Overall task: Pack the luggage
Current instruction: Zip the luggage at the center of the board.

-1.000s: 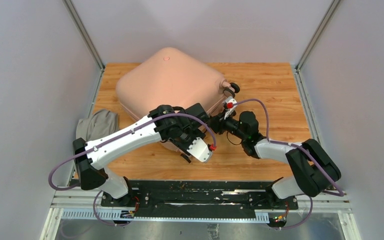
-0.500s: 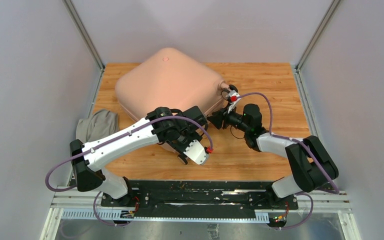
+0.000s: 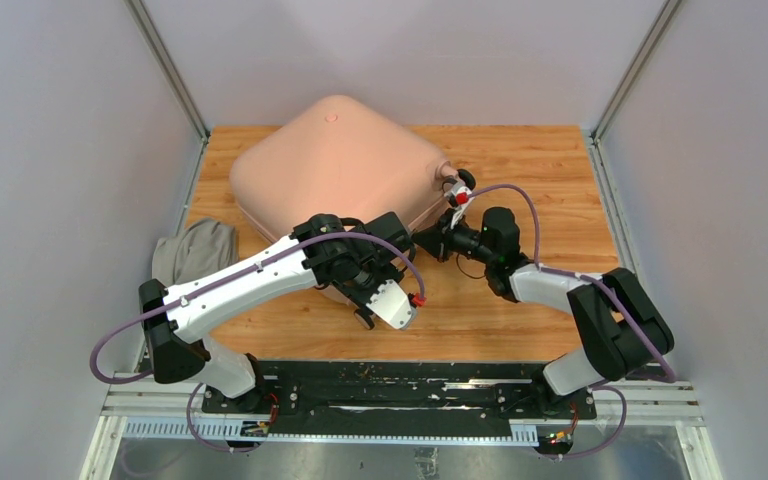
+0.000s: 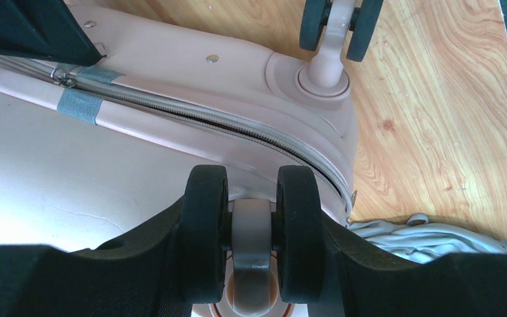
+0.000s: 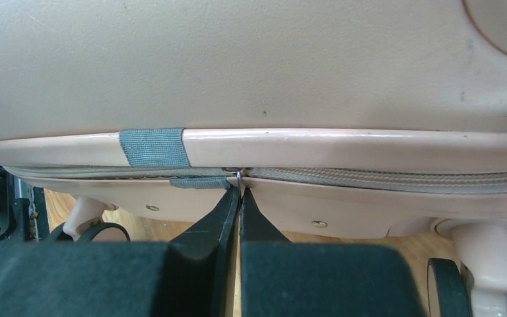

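Robot laboratory test cell: plain grey wall panels [image 3: 50,150], aluminium posts [image 3: 168,70], wooden table [image 3: 550,165], near-edge black mounting rail [image 3: 400,385].

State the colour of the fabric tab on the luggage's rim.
Grey; the fabric tab shows best in the right wrist view.

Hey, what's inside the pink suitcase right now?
Nothing inside shows. The suitcase lies lid down on the table; its pink shell hides whatever is in it. Only the zipper seam is visible, with the right gripper pinching its pull.
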